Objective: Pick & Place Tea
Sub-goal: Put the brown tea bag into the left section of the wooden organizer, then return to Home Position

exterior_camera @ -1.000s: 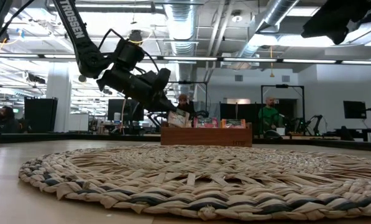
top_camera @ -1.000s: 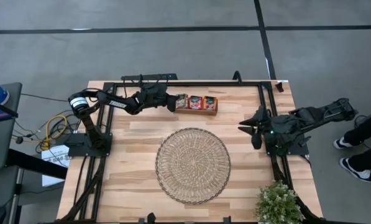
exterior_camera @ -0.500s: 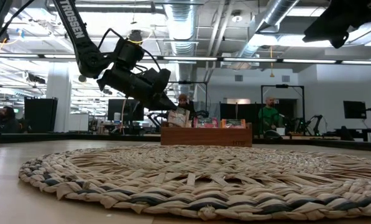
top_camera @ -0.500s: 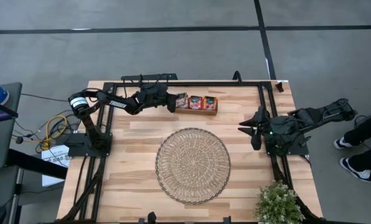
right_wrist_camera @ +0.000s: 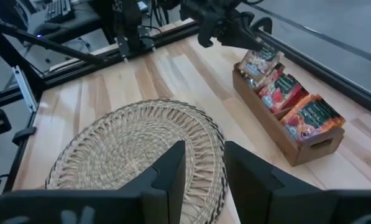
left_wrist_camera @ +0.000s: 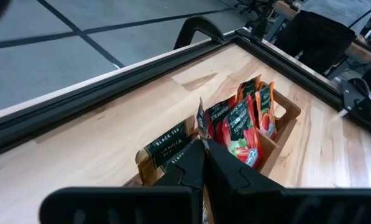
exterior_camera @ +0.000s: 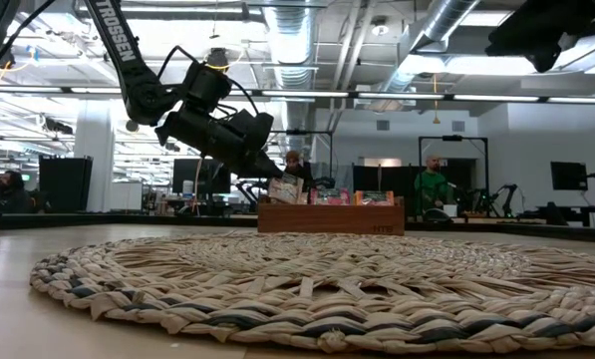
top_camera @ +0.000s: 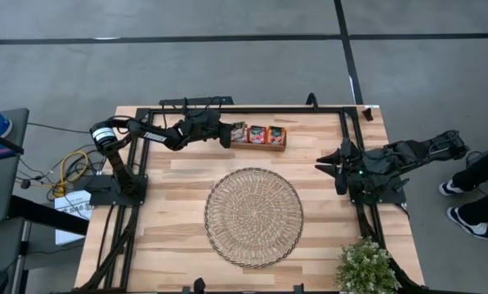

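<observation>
One cream tea sachet (left_wrist_camera: pixel 165 142) sits pinched in the left tool (left_wrist_camera: pixel 204 163), over the tray's (left_wrist_camera: pixel 287 112) end compartment.

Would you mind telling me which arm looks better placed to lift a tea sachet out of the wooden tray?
The left. Its tool is shut at the tray's cream sachets, while the right tool hangs open near the table's right edge, away from the tray.

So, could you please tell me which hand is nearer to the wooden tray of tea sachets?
The left. The left hand is shut right at the wooden tray's cream-sachet end, while the right hand hangs open well off to the tray's other side, near the table's edge.
</observation>
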You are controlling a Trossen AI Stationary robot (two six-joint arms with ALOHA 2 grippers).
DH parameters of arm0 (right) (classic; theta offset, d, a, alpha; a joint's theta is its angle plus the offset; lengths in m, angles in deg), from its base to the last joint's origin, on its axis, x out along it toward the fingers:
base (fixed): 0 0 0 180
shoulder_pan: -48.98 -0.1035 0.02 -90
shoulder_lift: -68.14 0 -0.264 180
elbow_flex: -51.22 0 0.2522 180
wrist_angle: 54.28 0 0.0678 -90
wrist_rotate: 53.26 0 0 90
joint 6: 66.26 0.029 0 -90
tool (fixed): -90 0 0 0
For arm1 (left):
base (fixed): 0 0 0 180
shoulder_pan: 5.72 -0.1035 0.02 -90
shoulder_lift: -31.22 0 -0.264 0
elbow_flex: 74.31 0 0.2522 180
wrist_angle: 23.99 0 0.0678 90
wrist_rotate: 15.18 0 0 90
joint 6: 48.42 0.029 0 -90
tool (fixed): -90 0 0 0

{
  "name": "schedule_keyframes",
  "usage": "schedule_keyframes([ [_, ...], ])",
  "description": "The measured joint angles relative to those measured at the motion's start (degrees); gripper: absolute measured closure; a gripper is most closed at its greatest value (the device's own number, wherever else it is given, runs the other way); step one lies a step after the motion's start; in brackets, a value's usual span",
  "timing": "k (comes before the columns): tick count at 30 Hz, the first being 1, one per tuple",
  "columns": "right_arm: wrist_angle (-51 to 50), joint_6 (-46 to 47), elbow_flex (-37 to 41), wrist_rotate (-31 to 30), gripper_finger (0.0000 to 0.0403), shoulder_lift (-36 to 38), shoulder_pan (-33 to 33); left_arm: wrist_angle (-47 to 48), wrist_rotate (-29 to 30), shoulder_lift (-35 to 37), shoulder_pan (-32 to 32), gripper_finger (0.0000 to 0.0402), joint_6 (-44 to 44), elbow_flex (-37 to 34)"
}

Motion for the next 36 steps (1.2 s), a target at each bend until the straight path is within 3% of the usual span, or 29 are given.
schedule_keyframes([
  [16,0.3,0.0,0.0,0.0,0.0300,0.0,0.0,-2.1,0.1,0.0,0.0,0.0400,1.7,0.0],
  [27,0.7,0.1,0.0,0.0,0.0300,0.0,0.0,-2.0,-0.9,0.0,0.0,0.0324,1.8,0.0],
  [36,0.7,1.5,0.0,0.0,0.0300,0.0,0.0,-2.8,-1.0,0.8,0.0,0.0306,1.8,0.0],
])
